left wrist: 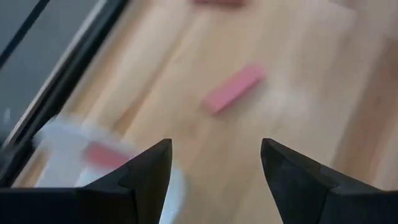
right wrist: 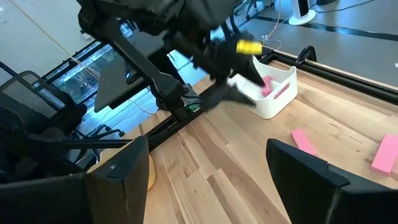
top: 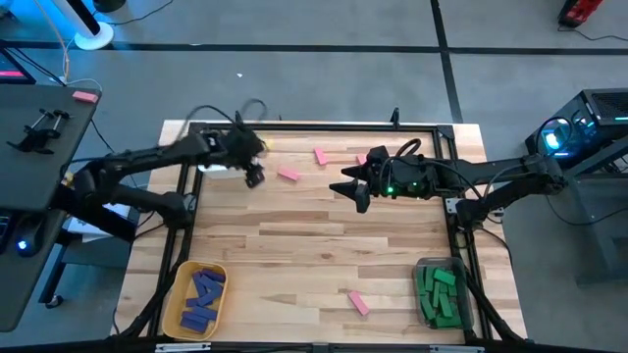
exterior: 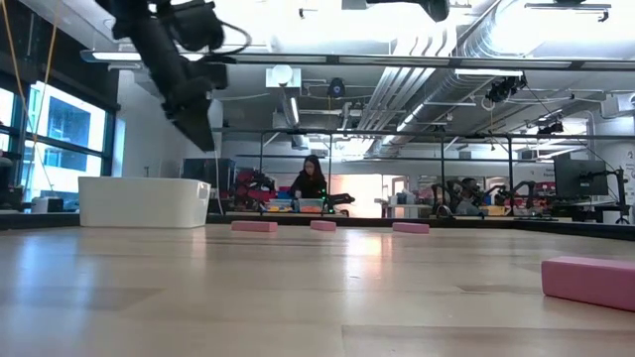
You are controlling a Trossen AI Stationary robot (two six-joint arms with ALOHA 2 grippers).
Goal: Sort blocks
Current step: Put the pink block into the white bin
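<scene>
High view: wooden worktop (top: 294, 245) with both arms over its far half.
Left tool (top: 252, 176): raised just beside the white bin (top: 218, 167), fingers spread, nothing between them.
Left wrist view: spread fingers (left wrist: 149, 168) above the white bin (left wrist: 74, 155), with a pink block (left wrist: 99, 154) inside it.
Right tool (top: 355, 191): hovering well right of the white bin, fingers spread and bare.
Pink blocks on worktop: one (top: 287, 174) just right of the white bin, two (top: 320, 155) further right, one (top: 358, 302) far from the white bin at the near edge.
Yellow bin (top: 193, 299): near-left corner, opposite end from the white bin, holding blue blocks (top: 205, 294).
Clear bin (top: 442, 292): near-right corner, diagonally across from the white bin, holding green blocks (top: 439, 294).
Low view: white bin (exterior: 144, 201) at far left, three pink blocks (exterior: 254, 226) in a row to its right, person (exterior: 311, 178) seated beyond.
</scene>
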